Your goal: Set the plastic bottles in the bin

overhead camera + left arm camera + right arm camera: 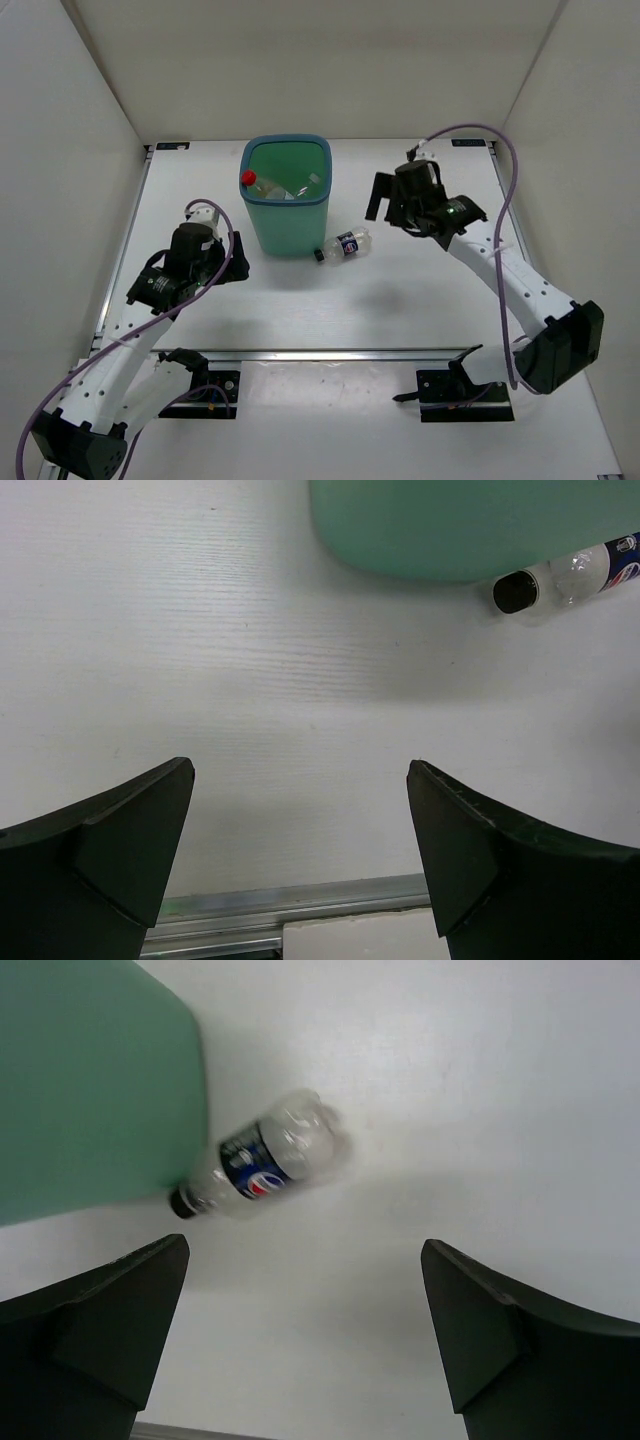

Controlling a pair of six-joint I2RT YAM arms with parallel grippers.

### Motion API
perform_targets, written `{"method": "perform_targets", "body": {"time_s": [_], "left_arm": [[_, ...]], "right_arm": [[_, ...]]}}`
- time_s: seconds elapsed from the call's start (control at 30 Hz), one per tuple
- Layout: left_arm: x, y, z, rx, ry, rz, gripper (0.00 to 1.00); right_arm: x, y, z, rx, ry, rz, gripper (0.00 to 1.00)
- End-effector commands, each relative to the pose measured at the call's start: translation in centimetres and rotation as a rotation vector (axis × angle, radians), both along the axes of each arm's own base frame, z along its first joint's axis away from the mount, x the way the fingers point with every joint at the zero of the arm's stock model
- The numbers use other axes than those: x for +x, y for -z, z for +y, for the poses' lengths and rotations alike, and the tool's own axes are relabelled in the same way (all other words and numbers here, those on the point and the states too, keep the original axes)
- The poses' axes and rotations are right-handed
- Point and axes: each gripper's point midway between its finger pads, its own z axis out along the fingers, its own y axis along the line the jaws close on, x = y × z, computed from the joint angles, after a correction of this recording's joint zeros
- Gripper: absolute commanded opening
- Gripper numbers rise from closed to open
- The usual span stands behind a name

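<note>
The teal bin [287, 215] stands at the table's middle back, with bottles inside, one with a red cap [247, 179]. A clear bottle with a dark blue label and black cap [343, 245] lies on the table against the bin's right front corner; it also shows in the right wrist view [262, 1165] and the left wrist view [568, 575]. My right gripper [388, 212] is open and empty, raised to the right of that bottle. My left gripper [236, 262] is open and empty, left of the bin's base [470, 525].
A metal rail [330, 353] runs across the table near the arm bases. White walls enclose the table at the left, back and right.
</note>
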Motion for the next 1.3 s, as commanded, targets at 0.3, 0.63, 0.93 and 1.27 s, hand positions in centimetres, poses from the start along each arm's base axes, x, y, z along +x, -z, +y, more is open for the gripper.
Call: {"method": "perform_targets", "body": {"time_s": [0.3, 0.63, 0.93, 1.27], "left_arm": [[0.3, -2.0, 0.4, -0.006, -0.023, -0.057, 0.99], [0.5, -3.8, 1.6, 0.04, -0.053, -0.095, 0.99], [2.6, -6.9, 1.4, 0.049, -0.05, -0.192, 0.99], [2.3, -6.9, 1.9, 0.054, -0.073, -0.202, 0.98]], "right_arm": [[2.7, 12.4, 3.3, 0.151, 0.172, 0.249, 0.99], [3.6, 16.6, 4.0, 0.224, 0.28, 0.285, 0.99], [3.4, 20.0, 5.4, 0.217, 0.294, 0.334, 0.95], [4.1, 19.3, 6.2, 0.222, 0.307, 0.273, 0.49]]}}
